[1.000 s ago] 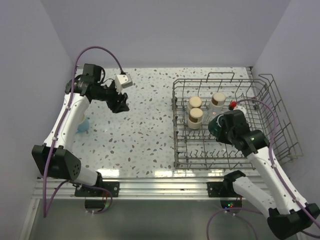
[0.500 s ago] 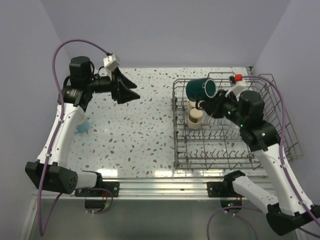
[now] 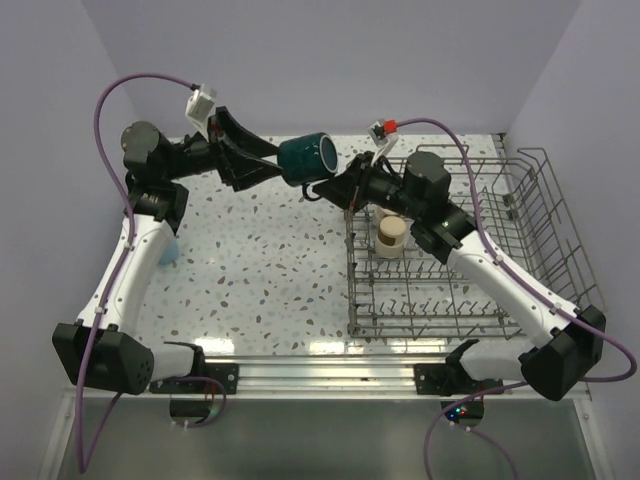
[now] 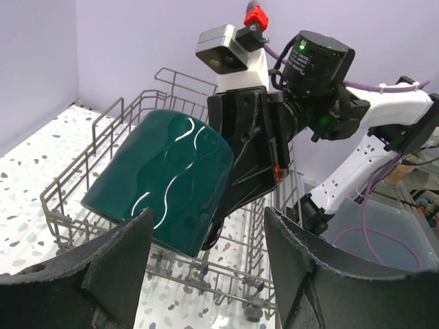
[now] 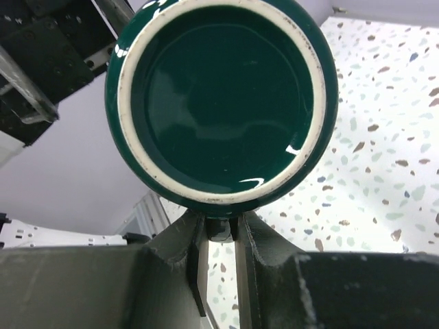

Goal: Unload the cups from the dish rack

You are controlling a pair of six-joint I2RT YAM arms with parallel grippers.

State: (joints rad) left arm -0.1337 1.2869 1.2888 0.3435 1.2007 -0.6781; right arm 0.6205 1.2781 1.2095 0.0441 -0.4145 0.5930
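Handover of the dark teal mug point(image 3: 308, 158), off the surface.
Right gripper point(image 5: 219, 229) pinches its handle; left gripper point(image 3: 271, 160), jaws apart, should close on the mug ahead.

No word, number, brand mark or label can be read in any of the views. The dark teal mug point(image 4: 164, 181) shows only plain glaze, with no print on its side or its base.
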